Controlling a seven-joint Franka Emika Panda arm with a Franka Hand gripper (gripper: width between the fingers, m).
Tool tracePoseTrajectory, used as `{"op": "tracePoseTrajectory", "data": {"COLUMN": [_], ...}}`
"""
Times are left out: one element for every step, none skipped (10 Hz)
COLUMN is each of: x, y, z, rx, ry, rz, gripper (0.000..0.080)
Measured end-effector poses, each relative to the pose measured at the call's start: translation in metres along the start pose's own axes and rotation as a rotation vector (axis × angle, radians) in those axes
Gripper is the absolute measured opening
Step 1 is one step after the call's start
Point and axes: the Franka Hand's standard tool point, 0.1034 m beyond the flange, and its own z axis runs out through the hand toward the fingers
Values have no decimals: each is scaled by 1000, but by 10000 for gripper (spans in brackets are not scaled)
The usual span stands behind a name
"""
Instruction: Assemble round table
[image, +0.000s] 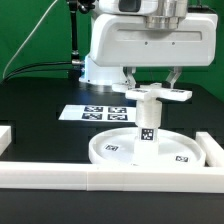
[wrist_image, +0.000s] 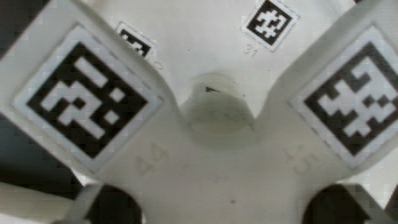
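- Cross piece (image: 157, 95) sits on top of the post (image: 147, 122), which stands upright in the round disc (image: 110, 152).
- Gripper (image: 152, 88): fingers (wrist_image: 93, 205) spread wide, apparently clamped on the cross piece.
- Judgement: keep the hub centred over the post and turn squarely; a tilt risks cross-threading.

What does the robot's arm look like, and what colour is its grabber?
The arm is smooth, rounded and white. Its gripper has a big boxy white body, grey bits on top and two thin light grey fingers. Dark cables hang beside it.
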Motion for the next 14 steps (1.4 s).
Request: {"op": "tracePoseTrajectory", "data": {"x": [0,0,0,0,0,0,0,0,1,0,0,1,1,-1], "y": [0,0,0,0,0,0,0,0,-2,-2,-2,-2,-2,-3], "z": [0,0,0,0,0,0,0,0,0,0,0,1,1,1], "rx": [0,0,0,0,0,0,4,18,32,33,33,37,46,50], "ry": [-1,-1,-1,-1,-1,-1,1,4,8,8,8,13,24,35], "rz": [0,0,0,0,1,8,32,103,238,350,449,559,701,812], "gripper": [442,442,442,442,442,442,442,442,442,442,442,442,442,442]}}
